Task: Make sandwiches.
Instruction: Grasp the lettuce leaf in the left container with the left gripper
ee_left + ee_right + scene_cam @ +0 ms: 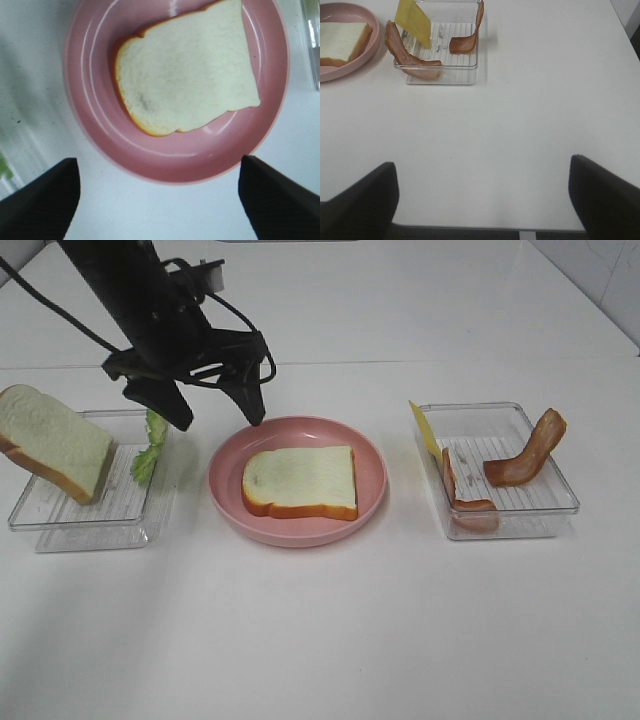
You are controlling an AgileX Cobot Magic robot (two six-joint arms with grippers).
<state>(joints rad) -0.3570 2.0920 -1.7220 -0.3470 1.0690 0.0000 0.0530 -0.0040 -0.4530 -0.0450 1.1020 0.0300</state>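
Bread slice lies flat on pink plate, centre table. Left gripper hangs empty, jaws wide, over plate's 11 o'clock rim. Right gripper wide, empty. Risk: lettuce, on edge at 9 o'clock, may slip from a pinch.

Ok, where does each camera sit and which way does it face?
Exterior high: mounted high, facing down at the table; left gripper open beside the pink plate.
Left wrist: on left arm, facing down at the bread slice; fingertips show.
Right wrist: on right arm, facing the tray with bacon and cheese; right gripper open.
All three share plate and bread.
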